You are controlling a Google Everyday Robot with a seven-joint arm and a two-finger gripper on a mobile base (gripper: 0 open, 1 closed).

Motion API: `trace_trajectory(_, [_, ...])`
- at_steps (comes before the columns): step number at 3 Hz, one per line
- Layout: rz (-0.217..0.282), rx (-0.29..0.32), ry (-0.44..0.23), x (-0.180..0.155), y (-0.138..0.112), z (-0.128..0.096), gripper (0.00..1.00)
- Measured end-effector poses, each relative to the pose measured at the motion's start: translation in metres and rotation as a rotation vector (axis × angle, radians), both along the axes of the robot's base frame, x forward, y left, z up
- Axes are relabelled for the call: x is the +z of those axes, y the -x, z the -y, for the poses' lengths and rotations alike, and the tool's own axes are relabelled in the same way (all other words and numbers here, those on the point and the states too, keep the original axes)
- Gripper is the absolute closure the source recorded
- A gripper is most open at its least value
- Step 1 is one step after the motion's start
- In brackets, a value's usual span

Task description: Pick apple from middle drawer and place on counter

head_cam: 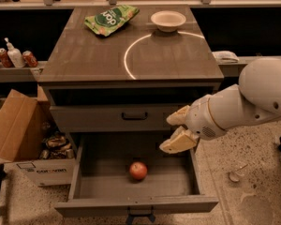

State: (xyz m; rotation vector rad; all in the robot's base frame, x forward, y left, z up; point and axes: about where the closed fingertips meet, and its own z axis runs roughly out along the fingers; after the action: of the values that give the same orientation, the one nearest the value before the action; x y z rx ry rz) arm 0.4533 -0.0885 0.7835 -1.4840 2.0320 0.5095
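The apple [138, 170], small and red, lies on the bare grey floor of the open middle drawer [182, 180], near its middle. My gripper [173, 132] hangs above the drawer's right part, up and to the right of the apple, apart from it. Its two cream fingers [178, 142] stand apart, with nothing between them. The counter [93, 57] is the wood-grain cabinet top with a thin white arc, above the drawer.
A white bowl [168, 20] and a green chip bag [111, 18] sit at the counter's back. A closed drawer front [117, 117] with a black handle is above the open drawer. A cardboard box [16, 130] stands at the left. Cans and a bottle [15, 56] sit on a left shelf.
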Motion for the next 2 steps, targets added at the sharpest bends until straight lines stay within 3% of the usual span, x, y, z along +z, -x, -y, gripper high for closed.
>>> trace_trajectory(1, [0.008,0.004,0.005,-0.0001,0.0001,-0.0007,0.06])
trace_trajectory(2, [0.042,0.01,0.02,-0.0026,-0.0022,0.0024,0.0])
